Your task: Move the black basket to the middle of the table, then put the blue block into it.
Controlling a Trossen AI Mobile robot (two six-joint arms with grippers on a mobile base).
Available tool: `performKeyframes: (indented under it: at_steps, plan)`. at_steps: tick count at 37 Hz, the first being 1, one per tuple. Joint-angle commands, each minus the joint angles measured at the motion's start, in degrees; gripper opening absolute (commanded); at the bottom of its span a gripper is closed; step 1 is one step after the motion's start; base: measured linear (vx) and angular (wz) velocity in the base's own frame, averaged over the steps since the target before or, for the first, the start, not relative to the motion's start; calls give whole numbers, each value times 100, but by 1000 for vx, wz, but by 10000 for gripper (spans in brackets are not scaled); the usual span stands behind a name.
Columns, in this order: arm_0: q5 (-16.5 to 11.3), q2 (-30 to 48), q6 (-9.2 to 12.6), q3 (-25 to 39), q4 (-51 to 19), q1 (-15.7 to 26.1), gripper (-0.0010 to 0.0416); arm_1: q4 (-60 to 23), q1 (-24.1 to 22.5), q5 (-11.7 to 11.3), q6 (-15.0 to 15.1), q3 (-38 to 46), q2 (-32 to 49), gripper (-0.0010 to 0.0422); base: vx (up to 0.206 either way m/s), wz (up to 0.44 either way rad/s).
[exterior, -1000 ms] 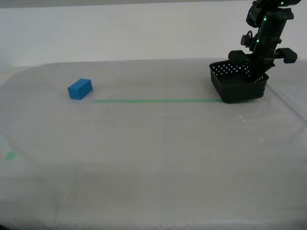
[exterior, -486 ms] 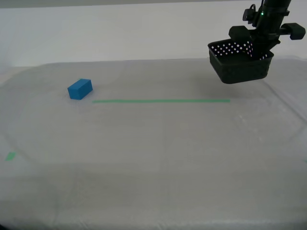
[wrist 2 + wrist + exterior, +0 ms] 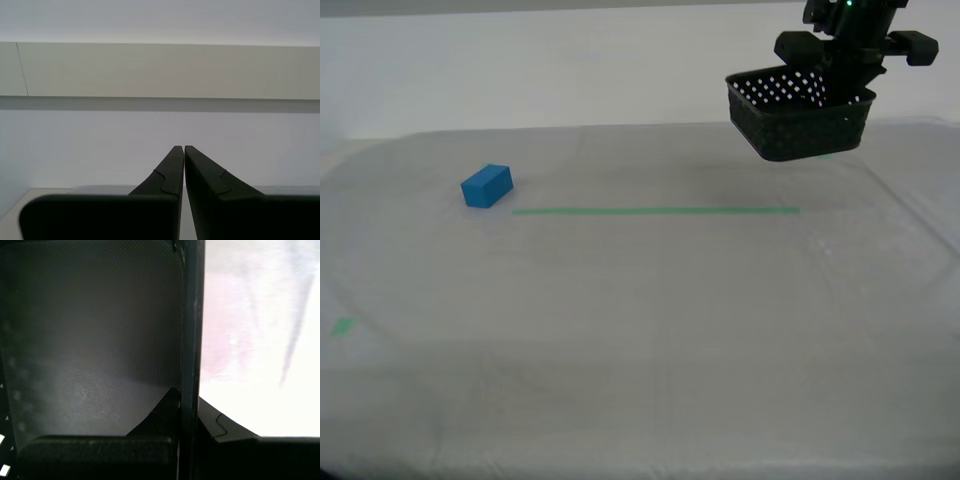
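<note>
The tabletop [image 3: 640,330] is stretching wide under its whitish-grey sheeting, with a thin green tape line [image 3: 655,210] running across its far half and a small green tape mark [image 3: 341,325] sitting near the exterior view's left edge.

The black basket [image 3: 798,118] is hanging in the air, clear of the tabletop, at the far side toward the exterior view's right, beyond the right end of the tape line. You are looking at its dotted inner wall and its solid outer front side facing the camera.

My first hand [image 3: 187,405] is clenching the basket's wall [image 3: 192,330] — one finger is lying inside against the textured floor, the other outside.

My second hand [image 3: 184,150] is pointing at a blank pale wall, fingers pressed together on nothing.

The blue block [image 3: 486,186] is resting on the tabletop at the far left of the exterior view, just beyond the left end of the tape line — well apart from the basket.
</note>
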Motion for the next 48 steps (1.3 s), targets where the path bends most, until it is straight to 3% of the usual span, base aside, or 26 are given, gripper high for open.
performKeyframes:
  at_steps: [1,6,13,22,35,40,48]
  plan:
    - [-269,-79,225,7,2,136,-1,33,0,-2,11,4,-2,0,0,0]
    - [-485,-109,496,7,50,354,-1,33,0,-2,11,4,-2,0,0,0]
    - [-490,-107,997,7,203,835,-1,33,-2,-2,9,4,-2,0,0,0]
    - [-208,-109,1853,7,588,1532,-1,33,-2,-2,9,4,-2,0,0,0]
    - [131,-107,2586,7,651,2245,-1,33,-2,-2,9,4,-2,0,0,0]
    - [101,-44,2911,7,647,2433,-1,33,-2,-2,9,7,-2,0,0,0]
    - [129,142,3230,7,662,2647,-1,35,-2,-2,9,0,-2,0,0,0]
